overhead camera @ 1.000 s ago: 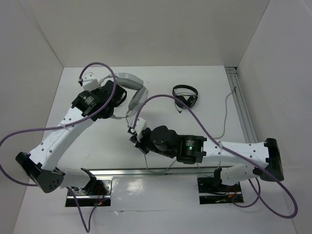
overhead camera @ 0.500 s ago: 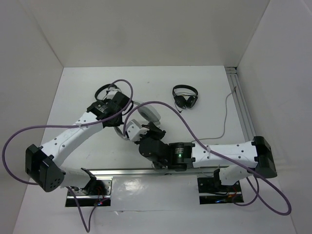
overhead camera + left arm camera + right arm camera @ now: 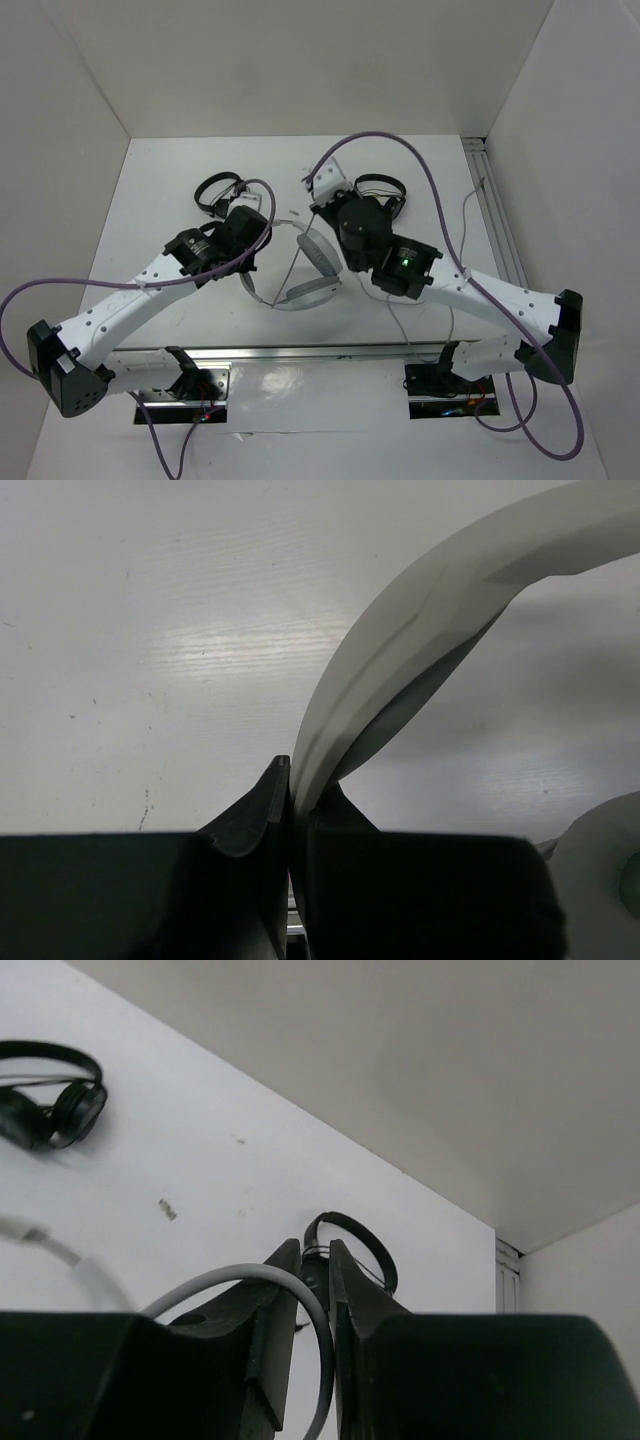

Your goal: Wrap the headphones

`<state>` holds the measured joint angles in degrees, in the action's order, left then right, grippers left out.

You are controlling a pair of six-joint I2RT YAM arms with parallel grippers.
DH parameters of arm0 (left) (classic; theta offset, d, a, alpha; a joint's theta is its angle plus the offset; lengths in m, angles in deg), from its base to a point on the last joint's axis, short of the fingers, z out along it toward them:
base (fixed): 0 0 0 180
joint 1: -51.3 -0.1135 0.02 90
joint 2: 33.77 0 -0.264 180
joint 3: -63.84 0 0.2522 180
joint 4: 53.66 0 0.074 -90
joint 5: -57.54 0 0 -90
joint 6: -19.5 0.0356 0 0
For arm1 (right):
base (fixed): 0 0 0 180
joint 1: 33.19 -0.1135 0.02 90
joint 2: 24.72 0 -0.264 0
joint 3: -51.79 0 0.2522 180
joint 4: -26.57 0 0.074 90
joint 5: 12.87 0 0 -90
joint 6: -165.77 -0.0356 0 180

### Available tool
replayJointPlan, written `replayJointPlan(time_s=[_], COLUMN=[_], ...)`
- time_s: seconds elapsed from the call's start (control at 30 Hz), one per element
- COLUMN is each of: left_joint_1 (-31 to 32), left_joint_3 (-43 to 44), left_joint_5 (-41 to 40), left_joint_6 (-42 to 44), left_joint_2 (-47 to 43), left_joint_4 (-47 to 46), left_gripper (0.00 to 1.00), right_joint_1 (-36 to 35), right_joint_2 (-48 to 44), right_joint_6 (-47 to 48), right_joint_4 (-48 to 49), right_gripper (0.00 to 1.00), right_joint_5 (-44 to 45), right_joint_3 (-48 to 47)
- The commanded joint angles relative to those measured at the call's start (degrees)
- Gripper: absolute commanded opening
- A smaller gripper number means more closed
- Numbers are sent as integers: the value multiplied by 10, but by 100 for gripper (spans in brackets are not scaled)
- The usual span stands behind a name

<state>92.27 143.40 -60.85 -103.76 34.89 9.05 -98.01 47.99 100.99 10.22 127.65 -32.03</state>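
White headphones (image 3: 316, 252) have their band pinched tight by the left gripper (image 3: 290, 775); the right gripper (image 3: 315, 1255) stands slightly parted, thin grey cable (image 3: 225, 1278) looping across its gap.

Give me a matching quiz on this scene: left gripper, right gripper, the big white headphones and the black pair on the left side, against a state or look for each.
Column one:
1 left gripper
2 right gripper
3 white headphones
4 black headphones on the left

Column two:
A small, lying free of both grippers
B thin grey cable runs between its fingers
C shut on a wide white band
D light grey, oblong earcups

Pairs: 1-C, 2-B, 3-D, 4-A.
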Motion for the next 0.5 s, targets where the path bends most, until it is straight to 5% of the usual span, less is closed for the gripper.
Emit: replayJointPlan(time_s=[0.0,0.23,0.47], left_joint_1=[20,49,93], left_joint_3=[-12,-17,19], left_joint_5=[29,57,111], left_joint_6=[49,77,122], left_joint_2=[-44,-87,-132], left_joint_4=[-4,-4,-4], left_gripper=[0,0,0], right_joint_1=[71,156,226], right_joint_2=[-9,40,73], right_joint_6=[-39,-81,-149], right_joint_4=[15,0,13], right_gripper=[25,6,6], right_joint_5=[-87,-179,-273], right_joint_3=[-60,-84,-79])
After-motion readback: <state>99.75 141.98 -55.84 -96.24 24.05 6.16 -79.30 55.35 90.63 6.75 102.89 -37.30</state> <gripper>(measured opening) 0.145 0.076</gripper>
